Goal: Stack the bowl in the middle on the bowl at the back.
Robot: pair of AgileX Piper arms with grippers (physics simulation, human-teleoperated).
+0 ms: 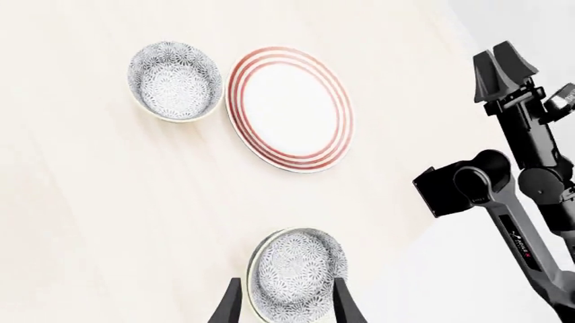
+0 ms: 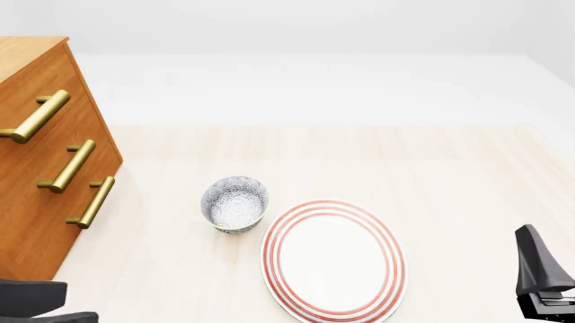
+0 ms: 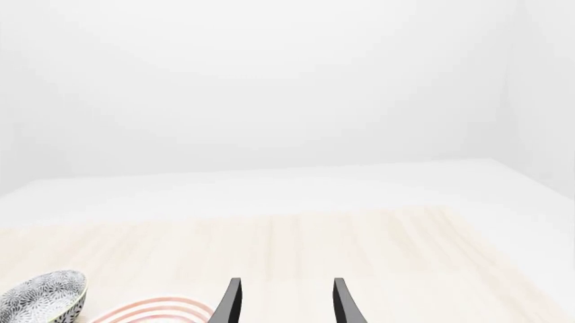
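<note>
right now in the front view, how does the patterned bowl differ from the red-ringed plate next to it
The bowl is much smaller than the plate. The bowl is deep with tall sides, while the plate is nearly flat. The bowl has a fine grey-and-white floral pattern inside and out, and the plate is plain white with red rings near its rim. Both are round and sit upright, side by side, on the table.

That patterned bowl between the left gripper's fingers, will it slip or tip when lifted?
The bowl looks rigid and glazed, so probably slippery against the narrow fingers. Its curved walls may let it tilt in a side pinch. Pushed, it likely slides, not rolls.
</note>
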